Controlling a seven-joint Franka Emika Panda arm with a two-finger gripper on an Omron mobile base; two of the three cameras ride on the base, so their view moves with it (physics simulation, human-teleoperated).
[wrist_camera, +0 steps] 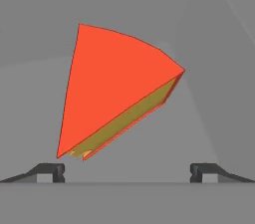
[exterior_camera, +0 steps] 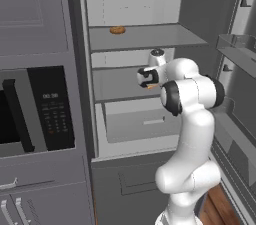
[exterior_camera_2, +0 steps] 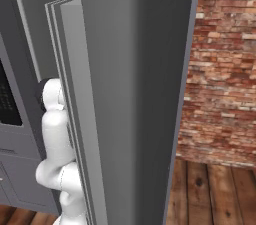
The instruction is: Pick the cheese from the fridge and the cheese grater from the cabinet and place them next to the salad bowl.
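The fridge stands open, pale shelves bare but for the cheese and a round brown item near the upper shelf's left edge; a microwave sits left. The arm reaches onto the middle shelf, gripper fingers spread wide apart, holding nothing. The cheese lies on that shelf just ahead of the fingertips, free space around it.
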